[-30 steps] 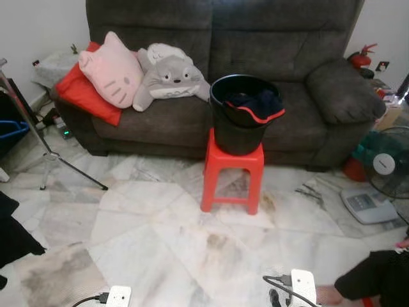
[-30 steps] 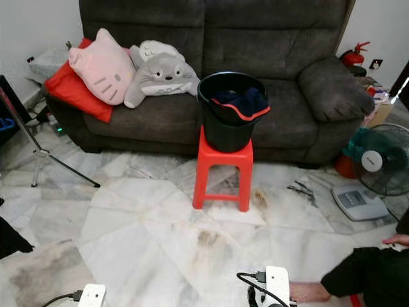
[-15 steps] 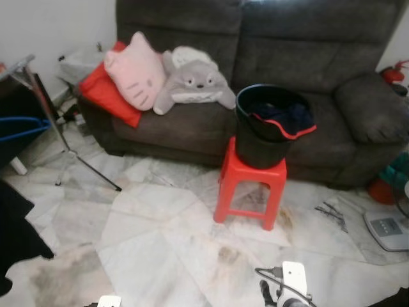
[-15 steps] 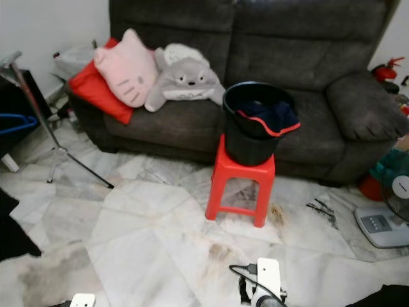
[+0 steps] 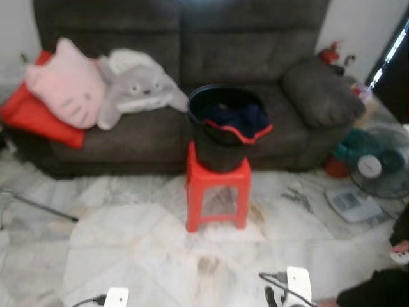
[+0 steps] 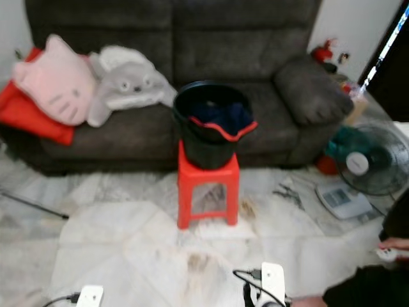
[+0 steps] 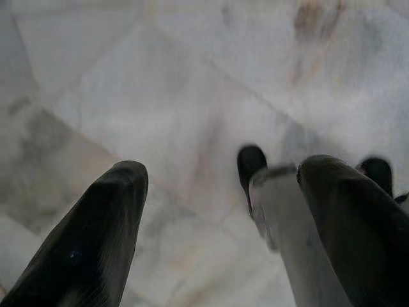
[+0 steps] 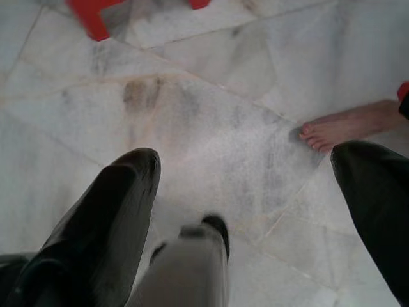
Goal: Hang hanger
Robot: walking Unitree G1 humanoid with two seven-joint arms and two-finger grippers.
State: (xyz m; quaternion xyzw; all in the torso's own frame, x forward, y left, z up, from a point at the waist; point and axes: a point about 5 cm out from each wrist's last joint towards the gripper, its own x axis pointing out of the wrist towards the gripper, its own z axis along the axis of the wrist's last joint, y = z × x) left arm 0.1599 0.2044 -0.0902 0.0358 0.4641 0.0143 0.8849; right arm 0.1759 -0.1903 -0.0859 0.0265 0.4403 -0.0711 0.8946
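Observation:
A black bucket (image 6: pixel 209 131) holding dark clothes (image 6: pixel 218 115) stands on a red plastic stool (image 6: pixel 206 185) in front of a dark grey sofa (image 6: pixel 255 57). Both arms hang low at the bottom of the eye views, left wrist (image 5: pixel 117 297) and right wrist (image 5: pixel 297 284). In the left wrist view my left gripper (image 7: pixel 223 173) is open over the marble floor, its black fingers (image 7: pixel 96 243) wide apart. My right gripper (image 8: pixel 248 157) is also open above the floor, with nothing between its fingers (image 8: pixel 108 217).
A pink cushion (image 6: pixel 54 80), grey plush (image 6: pixel 124 80) and red cushion (image 6: pixel 29 115) lie on the sofa's left. A fan (image 6: pixel 367 163) and scale (image 6: pixel 342 199) stand at the right. A person's bare foot (image 8: pixel 345 125) and dark sleeve (image 6: pixel 367 291) are close on my right.
The whole picture swung right and then back left and is now blurred, so the camera moved. Bucket and stool stand as before. A person's hand now shows at the right edge.

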